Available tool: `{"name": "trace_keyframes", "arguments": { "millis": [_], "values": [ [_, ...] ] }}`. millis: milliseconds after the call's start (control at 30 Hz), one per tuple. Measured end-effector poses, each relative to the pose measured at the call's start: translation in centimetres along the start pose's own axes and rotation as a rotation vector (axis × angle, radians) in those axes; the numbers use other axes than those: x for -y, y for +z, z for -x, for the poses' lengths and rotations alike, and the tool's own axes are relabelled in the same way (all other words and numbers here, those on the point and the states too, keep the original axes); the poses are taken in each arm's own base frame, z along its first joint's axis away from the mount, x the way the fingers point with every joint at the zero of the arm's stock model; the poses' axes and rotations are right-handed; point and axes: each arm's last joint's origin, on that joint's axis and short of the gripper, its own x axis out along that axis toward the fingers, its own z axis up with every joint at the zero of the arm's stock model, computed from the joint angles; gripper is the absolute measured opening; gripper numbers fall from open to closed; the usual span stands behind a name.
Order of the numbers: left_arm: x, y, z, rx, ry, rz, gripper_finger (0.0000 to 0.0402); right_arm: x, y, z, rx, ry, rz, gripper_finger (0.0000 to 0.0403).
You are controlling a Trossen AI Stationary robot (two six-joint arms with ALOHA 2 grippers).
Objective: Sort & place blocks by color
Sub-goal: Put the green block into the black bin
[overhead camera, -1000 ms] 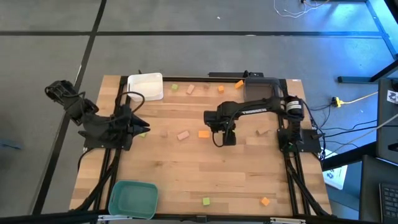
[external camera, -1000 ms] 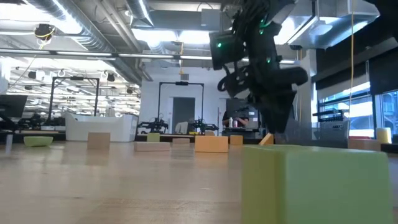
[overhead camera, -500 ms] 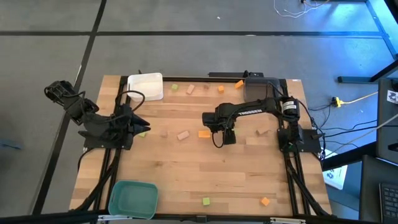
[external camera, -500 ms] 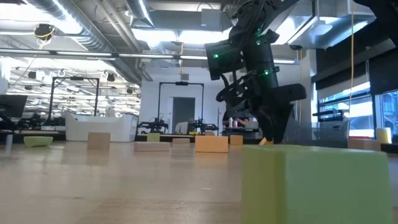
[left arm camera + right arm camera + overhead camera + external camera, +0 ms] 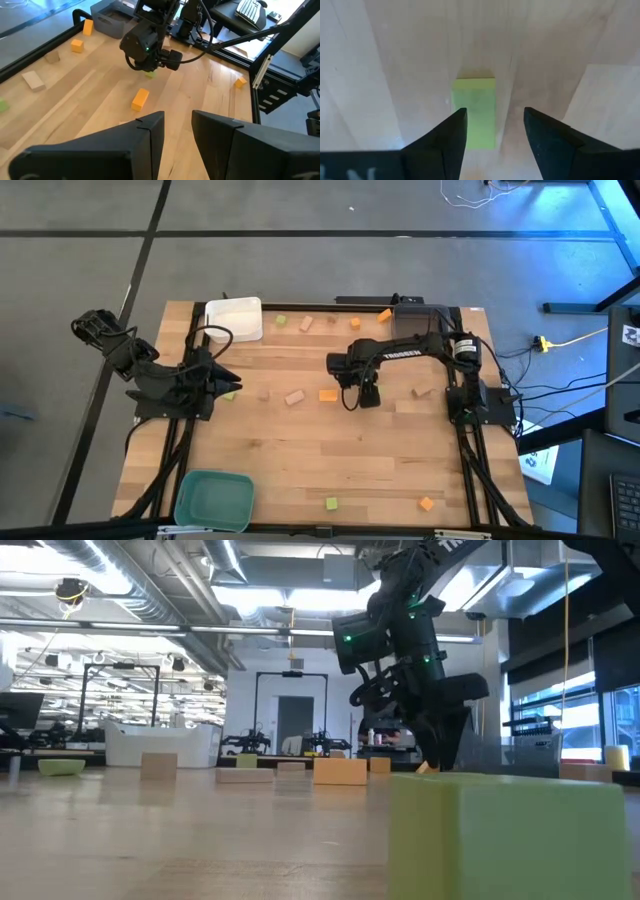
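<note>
The left gripper (image 5: 226,383) waited at the table's left edge, fingers slightly parted and empty. Mid-table, the right gripper (image 5: 492,132) hung spread over a green block (image 5: 476,114), its long axis running between the fingers.

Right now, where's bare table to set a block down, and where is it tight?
Widest bare wood: the stretch between the teal tray, the near-edge green block and the orange block mid-table. Also open: from the right tool down to the corner orange block. Tight: the far edge, with the white tray, grey tray and several blocks.
</note>
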Motion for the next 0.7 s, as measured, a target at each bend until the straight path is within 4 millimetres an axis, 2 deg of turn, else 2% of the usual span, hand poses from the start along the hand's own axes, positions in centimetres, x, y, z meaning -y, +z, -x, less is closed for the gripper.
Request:
{"name": "trace_keyframes", "arguments": {
  "millis": [167, 400, 700],
  "values": [
    [0.0, 0.0, 0.0, 0.0, 0.0, 0.0, 0.0096, -0.1, 0.0, -0.1, 0.005, 0.022, 0.035, 0.0197],
    [0.0, 0.0, 0.0, 0.0, 0.0, 0.0, 0.0096, -0.3, -0.6, -2.0, -0.009, 0.027, 0.055, 0.0197],
    [0.0, 0.0, 0.0, 0.0, 0.0, 0.0, 0.0096, -0.3, -1.0, -3.1, 0.007, -0.007, 0.057, 0.0197]
  ]
}}
